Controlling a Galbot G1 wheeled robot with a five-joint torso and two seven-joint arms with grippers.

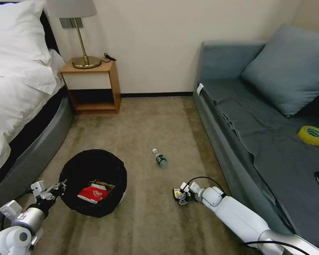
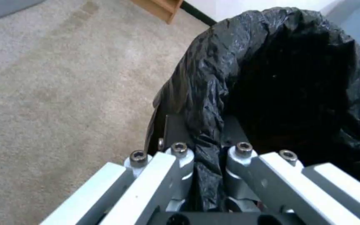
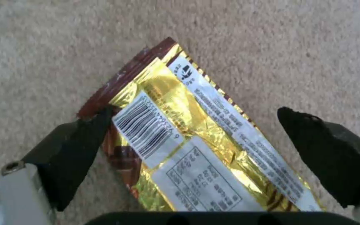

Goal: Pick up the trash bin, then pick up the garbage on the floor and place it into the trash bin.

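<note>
Your robot's two arms are showing white shells and grey metal hardware

You are looking at a left arm wearing glossy white round housings with a grey joint cap and pale blocky fittings near the left gripper; its pale grey linkage bars are carrying dark hex-socket screws on rounded silver pivots. You are seeing a right arm running as a smooth white tube with a rounded white wrist housing, a thin black cable looping over it. The right gripper is showing black wedge-shaped fingertips on grey bases, one silver screw set in.
</note>
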